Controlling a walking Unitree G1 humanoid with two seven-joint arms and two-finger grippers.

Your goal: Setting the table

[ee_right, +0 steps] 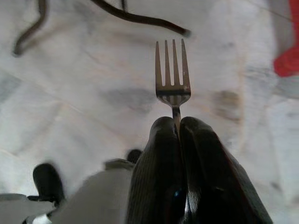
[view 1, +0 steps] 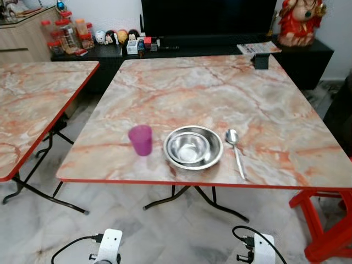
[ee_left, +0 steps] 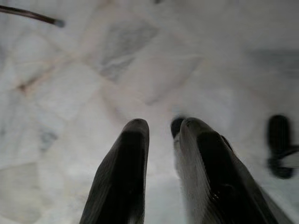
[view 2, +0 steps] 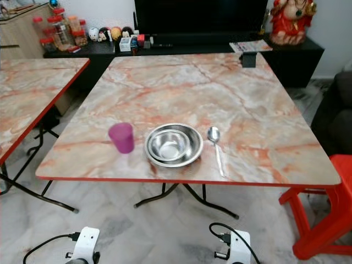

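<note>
**Fork in hand, below the tabletop**

Our right hand point(ee_right: 175, 128) is clenched on a fork point(ee_right: 172, 74), tines out, above the pale floor point(ee_right: 84, 93). Our left hand point(ee_left: 161, 135) hangs released. At the lower centre of the frame, on the marble tabletop point(view 1: 220, 93), a purple cup point(view 1: 141, 139), a metal bowl point(view 1: 193, 147) and a spoon point(view 1: 235, 149) stand in a row.

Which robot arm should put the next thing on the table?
The right. Its tool is already shut on a fork, ready to lay by the bowl and spoon. The left tool hangs above the floor, holding nothing.
</note>
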